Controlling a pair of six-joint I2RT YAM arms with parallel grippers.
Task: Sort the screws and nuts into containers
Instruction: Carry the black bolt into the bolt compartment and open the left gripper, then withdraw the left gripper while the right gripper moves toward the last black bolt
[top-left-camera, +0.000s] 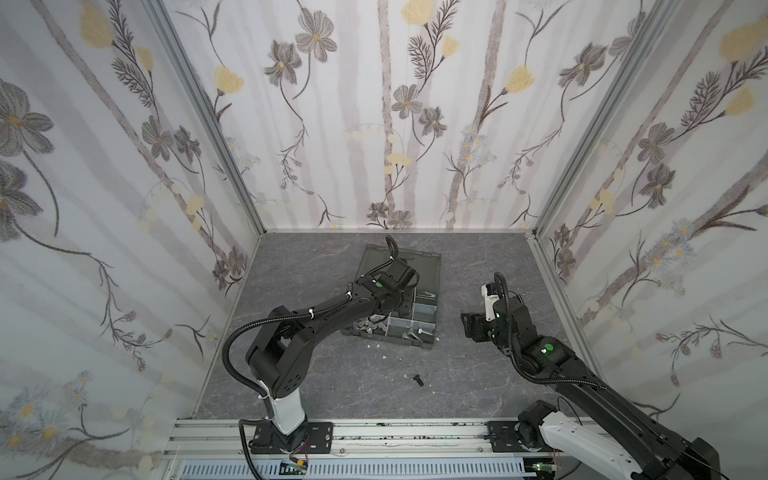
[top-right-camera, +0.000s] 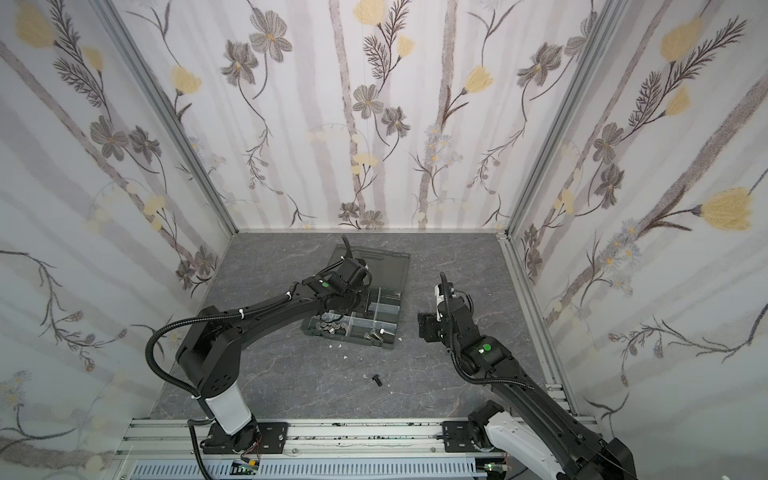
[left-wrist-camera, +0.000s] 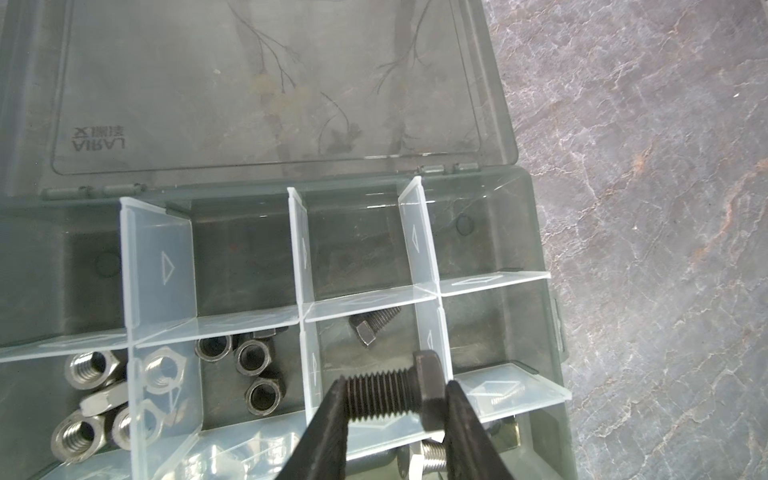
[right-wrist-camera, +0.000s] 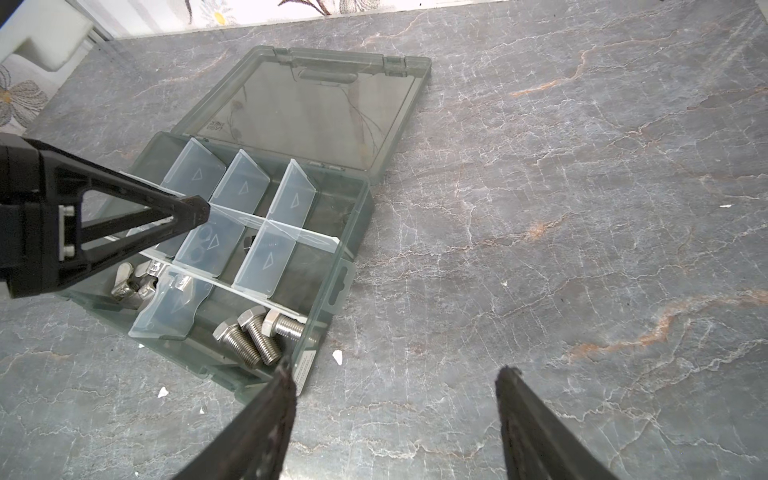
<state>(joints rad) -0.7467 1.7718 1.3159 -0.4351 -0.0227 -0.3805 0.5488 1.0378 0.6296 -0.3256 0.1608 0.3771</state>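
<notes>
Looking down in both top views, I find my left arm stretched over the organiser box, its claw hidden beneath the wrist. A loose screw lies on the surface, well apart from the box.

From the left wrist, the left claw grips a black held screw end to end, thread tip on one finger and head on the other. It hangs above the cell that has a lone black screw. The head sits just beside a divider. I judge a release here could clip that wall and tip the screw into the neighbouring cell, or send it toward the black nuts if it slips sideways. Silver nuts sit farther along.

From the right wrist, the right claw gapes empty above bare surface beside the box, near the silver screws and wing nuts. White flecks lie on the surface by the box.
</notes>
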